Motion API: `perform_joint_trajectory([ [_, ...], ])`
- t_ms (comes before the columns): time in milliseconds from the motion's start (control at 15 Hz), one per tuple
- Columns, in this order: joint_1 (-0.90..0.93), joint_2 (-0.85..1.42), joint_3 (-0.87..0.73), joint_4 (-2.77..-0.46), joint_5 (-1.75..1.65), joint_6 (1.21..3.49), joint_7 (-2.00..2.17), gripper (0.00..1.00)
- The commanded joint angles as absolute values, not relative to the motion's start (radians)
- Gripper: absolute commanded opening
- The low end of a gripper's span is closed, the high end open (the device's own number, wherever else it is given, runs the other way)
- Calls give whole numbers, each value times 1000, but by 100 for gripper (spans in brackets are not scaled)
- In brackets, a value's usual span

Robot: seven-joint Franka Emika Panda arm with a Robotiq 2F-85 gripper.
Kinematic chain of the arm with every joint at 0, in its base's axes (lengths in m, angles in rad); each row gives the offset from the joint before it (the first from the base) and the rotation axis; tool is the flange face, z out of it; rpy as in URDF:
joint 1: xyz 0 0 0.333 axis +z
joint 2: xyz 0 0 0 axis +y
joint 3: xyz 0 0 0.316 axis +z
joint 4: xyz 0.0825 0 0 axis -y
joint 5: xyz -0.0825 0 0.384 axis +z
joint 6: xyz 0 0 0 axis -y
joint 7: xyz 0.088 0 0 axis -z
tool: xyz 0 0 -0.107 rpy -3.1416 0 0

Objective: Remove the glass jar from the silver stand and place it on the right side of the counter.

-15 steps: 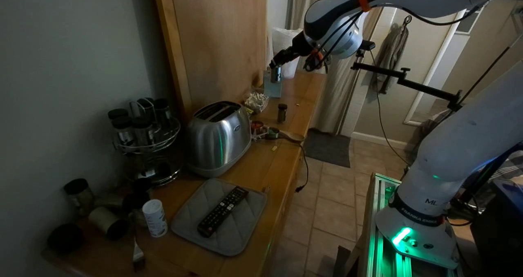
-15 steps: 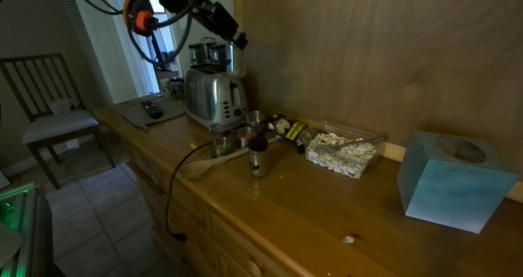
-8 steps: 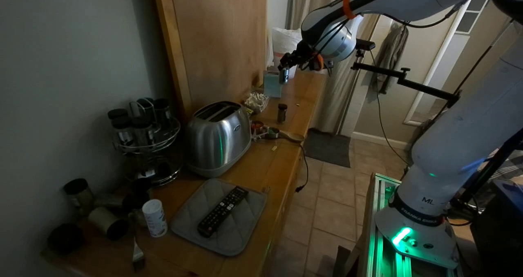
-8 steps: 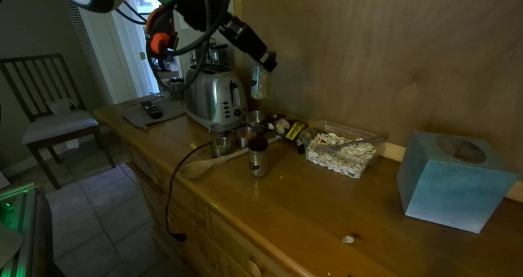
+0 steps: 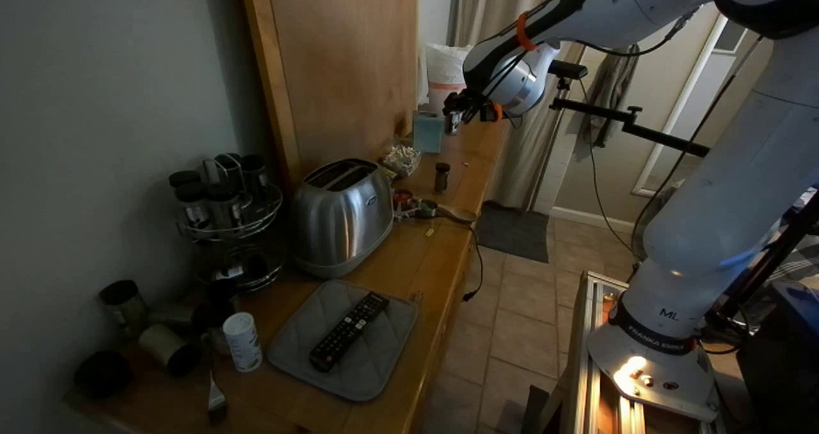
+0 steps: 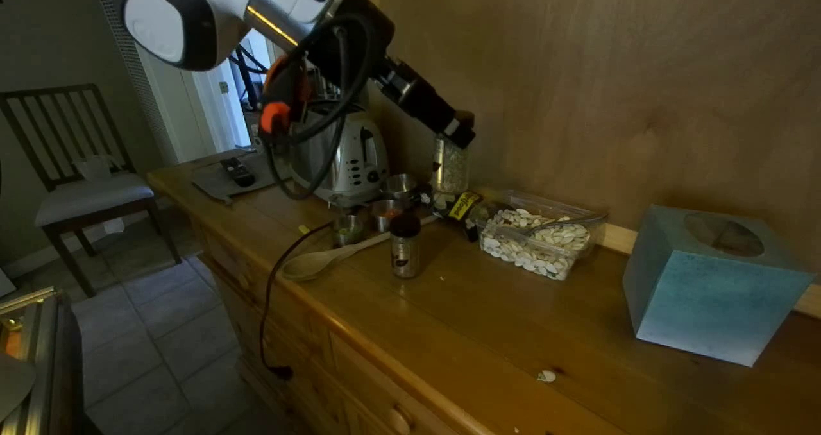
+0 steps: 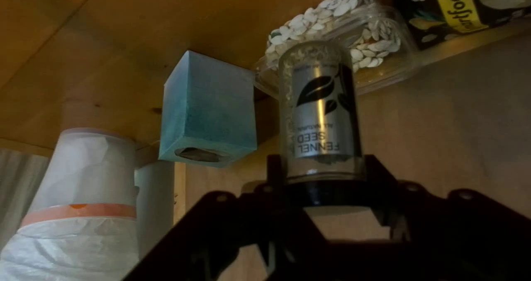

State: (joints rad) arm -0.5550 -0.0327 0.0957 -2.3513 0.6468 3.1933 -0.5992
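Observation:
The glass jar (image 7: 321, 107) has a dark lid and a silver label reading fennel seed. My gripper (image 7: 323, 171) is shut on it around the lid and neck. In an exterior view the gripper (image 6: 460, 130) holds the jar (image 6: 451, 165) about upright in the air, in front of the wood panel. The jar (image 5: 452, 125) also shows small in an exterior view, above the counter (image 5: 409, 274). The silver stand (image 5: 238, 232) stands by the wall with several dark-lidded jars on it. Another dark-lidded jar (image 6: 405, 252) stands on the counter.
The chrome toaster (image 5: 345, 223) stands beside the stand. Measuring cups (image 6: 348, 231), a wooden spoon (image 6: 314, 264), a dark bag (image 6: 462, 207) and a clear container of seeds (image 6: 539, 246) lie along the counter. A blue tissue box (image 6: 712, 294) stands beyond them.
My gripper has carried the jar down and away from the toaster, toward the seed container. The jar stays held. The light on the robot's base has turned from green to yellowish white.

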Motion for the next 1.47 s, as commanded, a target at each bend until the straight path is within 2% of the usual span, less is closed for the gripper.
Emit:
perform_joint_trajectory([
  [0, -559, 50, 91, -2324, 663, 3288, -575, 25],
  [800, -595, 295, 101, -2261, 653, 3413, -477, 25],
  [1400, -760, 426, 272, -2190, 573, 3528, -414, 25],
])
